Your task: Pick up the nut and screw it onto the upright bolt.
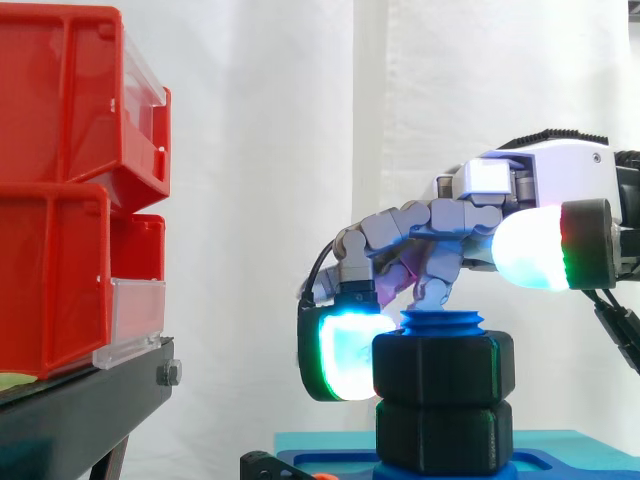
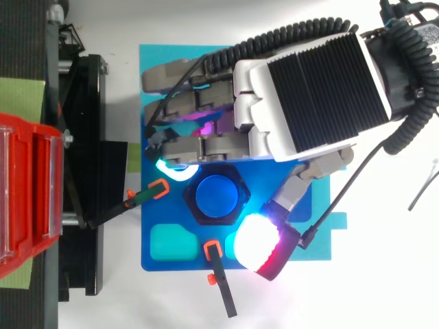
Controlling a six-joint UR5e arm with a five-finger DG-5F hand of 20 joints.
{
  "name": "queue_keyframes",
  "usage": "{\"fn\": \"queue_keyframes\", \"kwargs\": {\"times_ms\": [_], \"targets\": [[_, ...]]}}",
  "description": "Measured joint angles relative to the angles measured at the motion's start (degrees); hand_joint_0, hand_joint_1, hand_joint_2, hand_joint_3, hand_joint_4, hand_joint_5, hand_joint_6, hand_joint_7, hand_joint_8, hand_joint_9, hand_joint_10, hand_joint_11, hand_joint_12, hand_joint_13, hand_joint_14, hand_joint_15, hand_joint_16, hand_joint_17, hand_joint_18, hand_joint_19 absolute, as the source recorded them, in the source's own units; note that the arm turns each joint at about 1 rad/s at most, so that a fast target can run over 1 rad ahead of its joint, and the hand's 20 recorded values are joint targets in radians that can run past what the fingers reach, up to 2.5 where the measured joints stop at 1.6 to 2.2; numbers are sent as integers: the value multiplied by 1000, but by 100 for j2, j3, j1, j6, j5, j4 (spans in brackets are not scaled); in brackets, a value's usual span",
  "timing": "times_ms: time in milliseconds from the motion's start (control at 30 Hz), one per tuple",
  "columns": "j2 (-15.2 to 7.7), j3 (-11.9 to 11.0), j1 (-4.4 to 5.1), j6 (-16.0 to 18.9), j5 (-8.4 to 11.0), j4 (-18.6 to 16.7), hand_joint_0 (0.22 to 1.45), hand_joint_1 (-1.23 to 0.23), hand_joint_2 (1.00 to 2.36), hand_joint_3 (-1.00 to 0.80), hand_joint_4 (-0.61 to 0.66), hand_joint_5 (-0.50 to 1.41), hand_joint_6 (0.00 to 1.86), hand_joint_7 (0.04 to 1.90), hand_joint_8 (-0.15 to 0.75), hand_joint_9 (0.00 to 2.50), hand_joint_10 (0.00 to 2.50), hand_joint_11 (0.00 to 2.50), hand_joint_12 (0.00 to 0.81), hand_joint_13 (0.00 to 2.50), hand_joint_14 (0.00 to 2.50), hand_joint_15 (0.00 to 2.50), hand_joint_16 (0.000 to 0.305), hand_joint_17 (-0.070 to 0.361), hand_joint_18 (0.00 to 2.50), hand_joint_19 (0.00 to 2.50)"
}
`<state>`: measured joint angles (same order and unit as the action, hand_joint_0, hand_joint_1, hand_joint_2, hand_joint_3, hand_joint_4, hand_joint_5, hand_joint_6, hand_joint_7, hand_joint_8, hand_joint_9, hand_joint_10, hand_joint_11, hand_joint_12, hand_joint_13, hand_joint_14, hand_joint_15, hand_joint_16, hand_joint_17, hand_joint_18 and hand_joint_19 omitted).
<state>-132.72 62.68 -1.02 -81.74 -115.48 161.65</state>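
A blue upright bolt point(image 1: 442, 322) stands on a blue base plate point(image 2: 315, 233). Two black hex nuts sit stacked on the bolt: the upper nut point(image 1: 445, 365) just under the bolt's top, the lower nut point(image 1: 445, 435) beneath it. From above, the upper nut point(image 2: 244, 195) rings the bolt's round blue top point(image 2: 218, 195). My hand point(image 2: 309, 89) hovers over the bolt with its fingers curled down. One finger's cyan pad point(image 1: 340, 355) presses the upper nut's left side. The thumb's white-red pad point(image 1: 540, 245) stands higher than the nut, on its other side.
Red bins point(image 1: 60, 200) sit on a black stand point(image 1: 80, 410) at the left. Two black clamps with orange tips point(image 2: 147, 195) point(image 2: 219, 281) hold the base plate's edges. A teal recess point(image 2: 171, 241) lies in the plate beside the bolt.
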Motion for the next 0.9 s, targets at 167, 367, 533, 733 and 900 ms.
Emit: {"fn": "queue_keyframes", "kwargs": {"times_ms": [167, 367, 533, 733, 900], "targets": [[0, 0, -23, 0, -24, -8, 458, -173, 1000, -500, 164, 79, 501, 1480, 282, 1546, 0, 11, 299, 901, 0, 0, 40, 90, 683, 50], [0, -1, -29, 0, -35, -10, 472, -249, 1000, -500, 120, 97, 500, 1496, 258, 1762, 4, 92, 255, 1057, 0, 0, 32, 72, 818, 68], [2, -15, -42, 0, -38, 0, 474, -306, 1000, -500, 101, 106, 500, 1502, 230, 1952, 8, 213, 225, 1202, 1, 18, 24, 54, 922, 80], [2, -82, -84, -1, -70, 42, 464, -299, 1000, -500, 89, 107, 512, 1488, 241, 2109, 12, 331, 213, 1303, 0, 16, 22, 50, 998, 94], [2, -161, -140, -11, -125, 116, 461, -279, 1000, -500, 91, 107, 518, 1473, 251, 2175, 15, 401, 213, 1334, 0, 18, 22, 51, 1030, 101]]}}
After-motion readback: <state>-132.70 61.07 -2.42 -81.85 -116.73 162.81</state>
